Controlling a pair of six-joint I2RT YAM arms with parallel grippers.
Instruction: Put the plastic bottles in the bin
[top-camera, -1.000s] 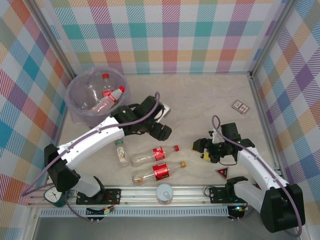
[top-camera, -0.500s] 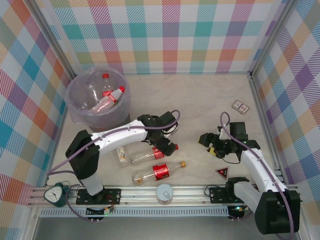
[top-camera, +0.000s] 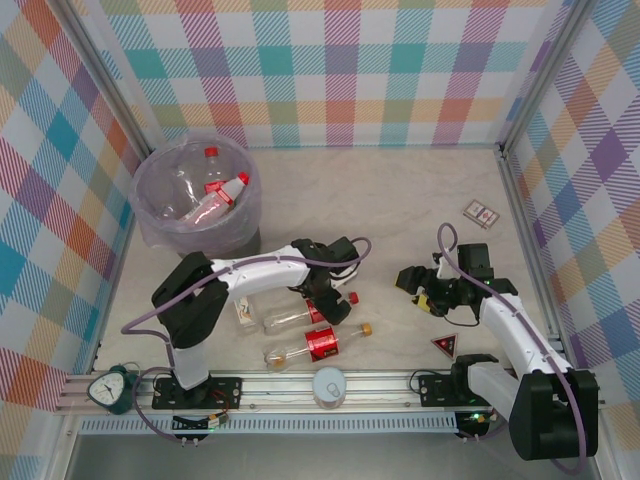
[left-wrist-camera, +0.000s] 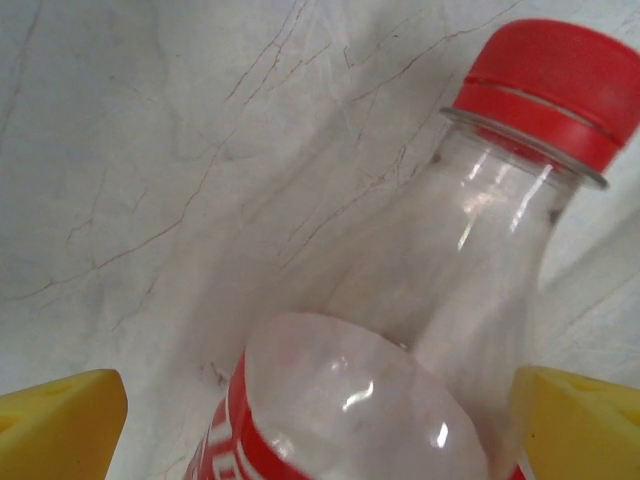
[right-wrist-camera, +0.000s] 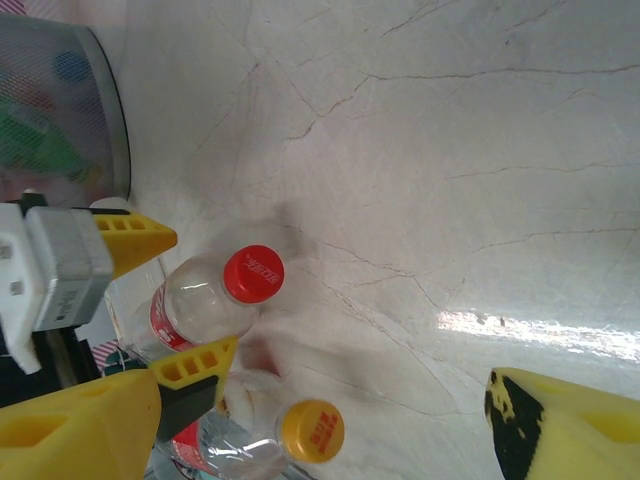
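Two clear plastic bottles lie near the table's front: a red-capped one (top-camera: 300, 315) (left-wrist-camera: 470, 270) (right-wrist-camera: 215, 290) and a yellow-capped one (top-camera: 315, 345) (right-wrist-camera: 300, 435). A smaller pale bottle (top-camera: 243, 312) lies left of them. My left gripper (top-camera: 328, 303) (left-wrist-camera: 320, 425) is open and low over the red-capped bottle, one yellow finger on each side of its shoulder. My right gripper (top-camera: 412, 291) (right-wrist-camera: 320, 425) hangs open to the right of these bottles, holding nothing. The pale-purple bin (top-camera: 150, 215) (right-wrist-camera: 95, 110) at the back left holds several bottles.
A small card (top-camera: 482, 213) lies at the right, and a red triangle (top-camera: 445, 346) in front of the right arm. A white round can (top-camera: 329, 385) and an alarm clock (top-camera: 110, 388) sit on the front rail. Checked walls close three sides.
My left gripper came almost straight down onto the red-capped bottle, and its jaws spread wider. The right gripper drew back a little.
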